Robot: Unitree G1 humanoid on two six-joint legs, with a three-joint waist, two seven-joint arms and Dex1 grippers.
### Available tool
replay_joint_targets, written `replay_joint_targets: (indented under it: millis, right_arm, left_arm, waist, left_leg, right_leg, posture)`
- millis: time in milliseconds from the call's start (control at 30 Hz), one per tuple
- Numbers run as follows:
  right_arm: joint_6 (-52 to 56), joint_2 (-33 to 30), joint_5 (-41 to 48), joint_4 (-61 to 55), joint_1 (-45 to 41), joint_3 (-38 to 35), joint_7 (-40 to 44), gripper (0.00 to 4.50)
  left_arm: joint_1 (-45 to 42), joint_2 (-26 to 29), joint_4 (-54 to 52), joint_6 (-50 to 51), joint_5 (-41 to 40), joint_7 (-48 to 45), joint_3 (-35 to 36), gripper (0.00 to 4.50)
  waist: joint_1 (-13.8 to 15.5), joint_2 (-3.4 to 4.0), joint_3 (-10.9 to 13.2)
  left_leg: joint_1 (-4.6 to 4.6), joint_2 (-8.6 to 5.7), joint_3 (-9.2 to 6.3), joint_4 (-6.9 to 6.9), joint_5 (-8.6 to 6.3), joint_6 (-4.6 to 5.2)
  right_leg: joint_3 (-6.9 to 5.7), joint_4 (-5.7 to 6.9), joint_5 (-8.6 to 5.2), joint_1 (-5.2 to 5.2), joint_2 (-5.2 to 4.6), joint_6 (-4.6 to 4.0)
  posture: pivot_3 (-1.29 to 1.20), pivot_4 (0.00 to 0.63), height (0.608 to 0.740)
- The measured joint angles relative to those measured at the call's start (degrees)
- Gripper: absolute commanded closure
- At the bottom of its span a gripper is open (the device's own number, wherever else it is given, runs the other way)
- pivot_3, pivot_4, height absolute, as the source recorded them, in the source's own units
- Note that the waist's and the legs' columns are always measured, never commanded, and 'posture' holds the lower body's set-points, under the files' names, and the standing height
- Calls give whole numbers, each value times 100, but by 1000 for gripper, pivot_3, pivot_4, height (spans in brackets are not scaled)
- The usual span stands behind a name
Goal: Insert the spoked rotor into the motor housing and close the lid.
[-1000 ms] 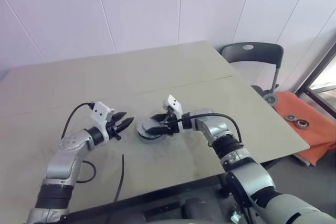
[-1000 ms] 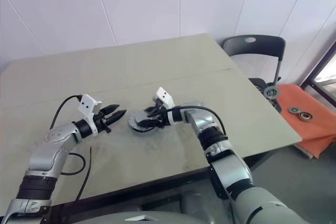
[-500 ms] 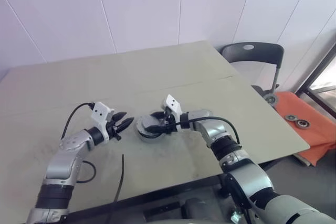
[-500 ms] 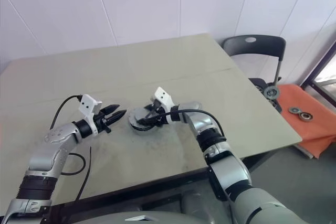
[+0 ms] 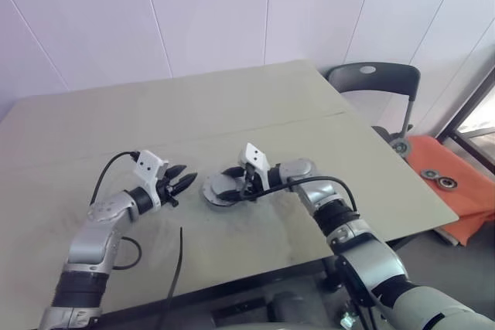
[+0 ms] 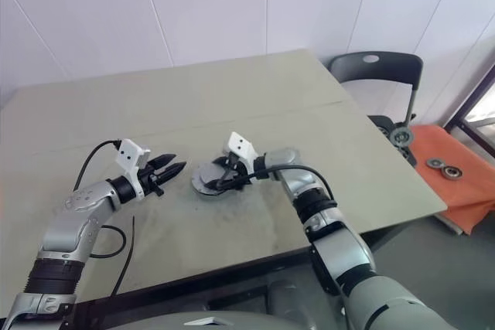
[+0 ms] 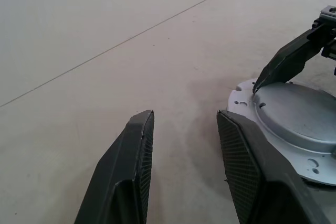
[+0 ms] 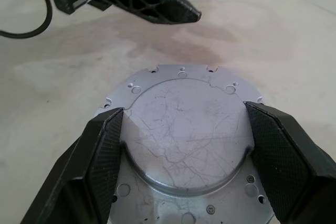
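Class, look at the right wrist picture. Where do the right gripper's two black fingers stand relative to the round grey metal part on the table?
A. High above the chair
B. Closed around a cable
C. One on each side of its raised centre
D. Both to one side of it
C: the right gripper's fingers flank the raised centre of the round grey part, one on each side.

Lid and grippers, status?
Right gripper shut on lid, on top of motor housing. Left gripper open beside it, not touching. Nothing in the way.

Scratched silver-grey lid [image 8: 186, 129], black ribbed fingers [image 8: 105, 145], beige table [image 5: 232, 106]
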Motion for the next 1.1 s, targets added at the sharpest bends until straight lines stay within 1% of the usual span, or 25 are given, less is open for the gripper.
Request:
replay_joint_targets:
  millis: [233, 467, 600, 800, 967, 1100]
  right_arm:
    - [-34, 6, -64, 58, -51, 30, -62, 1309]
    - [-529, -5, -279, 169, -43, 169, -157, 1309]
    - [-590, -7, -286, 174, -29, 169, -146, 1309]
    - [-522, -47, -276, 159, -57, 166, -21, 1309]
    - [-137, -92, -200, 81, -126, 135, 202, 1309]
    - [-68, -122, -204, 20, -127, 138, 270, 1309]
  left_arm:
    - [0, -16, 3, -3, 18, 17, 0, 2508]
    - [13, -23, 1, -1, 17, 25, 0, 2508]
    - [13, -23, 1, 0, 16, 22, 0, 2508]
    - [13, -23, 1, 0, 17, 22, 0, 2508]
    - [11, -26, 1, -1, 17, 23, 0, 2508]
    - [6, -56, 2, -1, 18, 26, 0, 2508]
  waist:
    - [-1, -1, 0]
    - [-2, -2, -1]
    - [-2, -2, -2]
    - [10, -2, -2]
    - [20, -2, -2]
    - [27, -2, -2]
  left_leg:
    - [1, 0, 0, 0, 0, 0]
    - [14, 0, 0, 5, 0, 0]
    - [13, 0, 0, 5, 0, 0]
    - [11, 0, 0, 4, 0, 0]
    - [6, 0, -1, 1, 0, 0]
    - [2, 0, -1, -1, -1, 0]
  right_leg:
    - [0, -2, 1, 2, 0, -3]
    - [0, -1, -6, 19, 0, 7]
    - [0, -1, -5, 19, 0, 7]
    - [0, -2, -2, 18, -1, 3]
    - [-1, -7, 6, 14, -2, -11]
    - [-2, -12, 5, 12, -3, -9]
  posture:
    - [0, 0, 740]
    - [0, 0, 740]
    - [0, 0, 740]
    - [0, 0, 740]
    - [0, 0, 740]
    - [0, 0, 740]
